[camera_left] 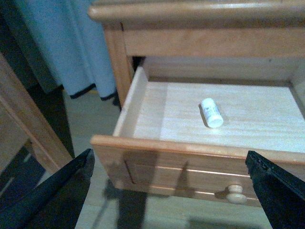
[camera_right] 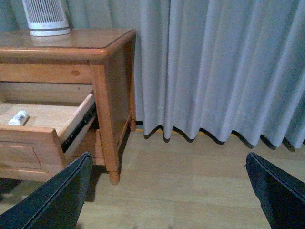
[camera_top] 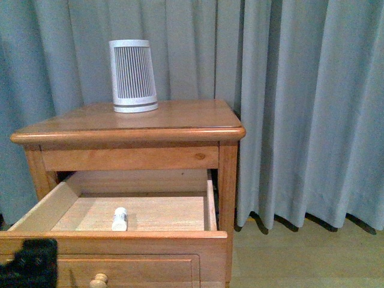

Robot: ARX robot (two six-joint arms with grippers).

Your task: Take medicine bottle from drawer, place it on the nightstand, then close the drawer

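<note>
The medicine bottle [camera_left: 211, 112] lay on its side mid-floor in the open drawer [camera_left: 190, 149]. The left claw [camera_left: 169, 160], just outside the drawer front, and the right claw [camera_right: 167, 160] both stood released. The left claw would do best to clear the drawer front, then pinch across the bottle's width, lest it roll.

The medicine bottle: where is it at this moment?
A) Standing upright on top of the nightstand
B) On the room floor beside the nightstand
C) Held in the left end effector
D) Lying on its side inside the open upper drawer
D: the medicine bottle lies on its side on the pale wood bottom of the open drawer, while the top of the nightstand bears only the ribbed device.
</note>
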